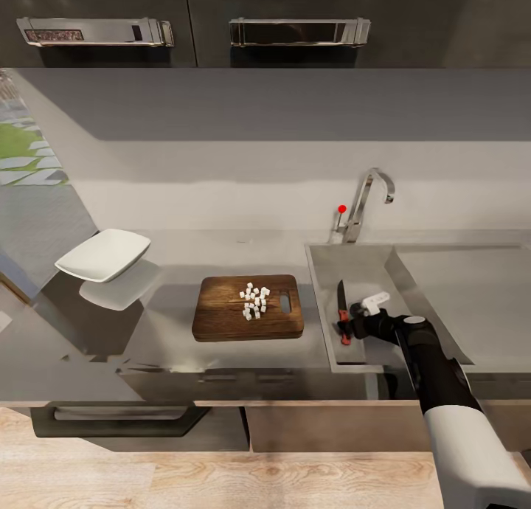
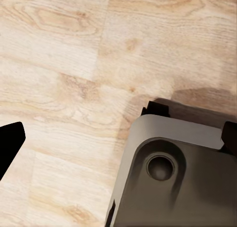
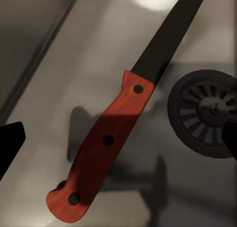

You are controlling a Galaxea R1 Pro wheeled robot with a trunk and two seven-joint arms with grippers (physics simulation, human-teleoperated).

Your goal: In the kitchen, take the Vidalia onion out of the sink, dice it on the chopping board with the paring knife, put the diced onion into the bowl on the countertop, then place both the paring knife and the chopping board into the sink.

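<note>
Grey kitchen table [image 1: 169, 324] carried the chopping board [image 1: 221, 317]; in the sink [image 1: 324, 273] lay the paring knife [image 3: 106, 140], the right hand [image 1: 359, 319] spread apart above, best withdrawn straight upward.

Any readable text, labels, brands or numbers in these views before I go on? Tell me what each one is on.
None can be read.
The paring knife handle shows three dark rivets, no marking.
The chopping board, bowl, sink and faucet carry no visible print.
The left cabinet handle has a dark patterned inset, too blurred to tell if it is text.
</note>
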